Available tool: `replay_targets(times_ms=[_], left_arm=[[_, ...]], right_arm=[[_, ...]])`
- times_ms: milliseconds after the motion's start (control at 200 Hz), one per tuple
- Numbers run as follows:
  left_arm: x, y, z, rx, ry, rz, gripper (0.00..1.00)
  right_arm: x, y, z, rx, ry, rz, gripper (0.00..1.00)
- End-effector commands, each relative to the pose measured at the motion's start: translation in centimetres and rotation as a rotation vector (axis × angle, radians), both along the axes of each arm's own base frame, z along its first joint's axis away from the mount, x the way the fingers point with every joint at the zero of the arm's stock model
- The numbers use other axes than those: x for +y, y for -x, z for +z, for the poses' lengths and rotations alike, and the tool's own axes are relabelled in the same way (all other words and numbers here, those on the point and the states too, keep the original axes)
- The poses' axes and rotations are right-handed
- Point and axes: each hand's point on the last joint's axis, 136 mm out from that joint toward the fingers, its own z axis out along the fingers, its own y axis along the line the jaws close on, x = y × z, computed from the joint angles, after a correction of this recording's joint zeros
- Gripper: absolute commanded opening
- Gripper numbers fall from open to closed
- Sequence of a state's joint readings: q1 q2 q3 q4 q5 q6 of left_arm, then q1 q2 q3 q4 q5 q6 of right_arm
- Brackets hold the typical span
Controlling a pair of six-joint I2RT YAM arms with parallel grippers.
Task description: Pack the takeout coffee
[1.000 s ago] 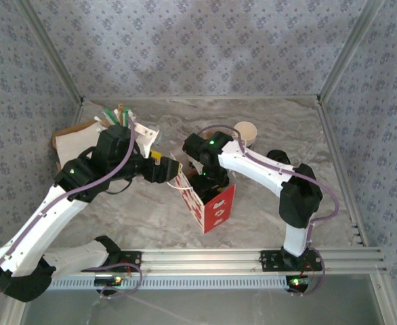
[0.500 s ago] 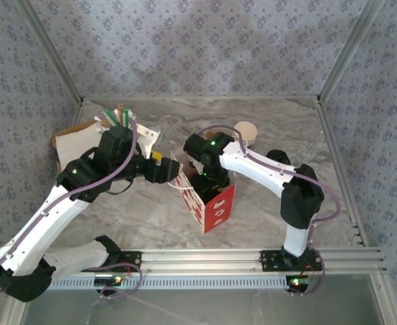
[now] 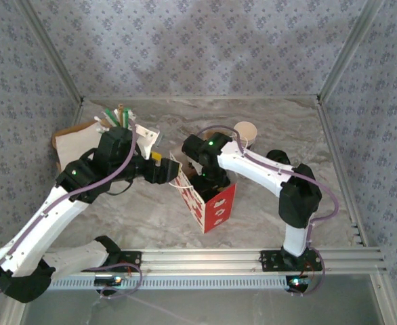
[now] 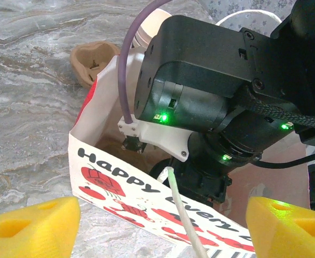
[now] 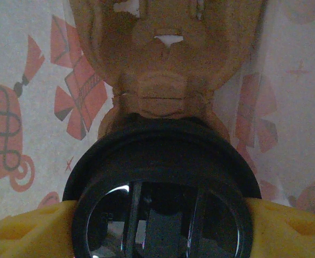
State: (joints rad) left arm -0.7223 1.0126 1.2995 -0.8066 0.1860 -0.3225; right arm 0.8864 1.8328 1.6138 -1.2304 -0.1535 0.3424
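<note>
The right hand (image 5: 158, 230) reaches down inside the red paper bag (image 3: 219, 204). The black takeout cup (image 5: 160, 161), seen from above, sits directly between its yellow fingers (image 5: 28, 228), which lie against the rim on either side. Whether they press on it or have let go cannot be told. Just ahead of the fingertips lies a brown cardboard carrier (image 5: 168, 70).

The left hand (image 4: 157, 226) is spread wide and grips nothing. The bag's printed near wall and white string handle (image 4: 181, 209) run between its fingertips, and the marbled worktop (image 4: 34, 107) lies beyond on its left.
</note>
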Motion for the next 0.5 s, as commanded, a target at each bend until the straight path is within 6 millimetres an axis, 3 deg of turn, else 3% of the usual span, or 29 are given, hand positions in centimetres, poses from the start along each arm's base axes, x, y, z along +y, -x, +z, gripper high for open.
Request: replay_targets(times_ms=[0, 495], left_arm=[[-0.15, -0.12, 0.95, -0.040, 0.028, 0.001, 0.81], [-0.24, -0.15, 0.83, -0.037, 0.028, -0.001, 0.81]], right_arm=[[-0.48, 0.79, -1.34, 0.039, 0.071, 0.013, 0.80], [-0.25, 0.90, -0.84, 0.032, 0.070, 0.019, 0.86]])
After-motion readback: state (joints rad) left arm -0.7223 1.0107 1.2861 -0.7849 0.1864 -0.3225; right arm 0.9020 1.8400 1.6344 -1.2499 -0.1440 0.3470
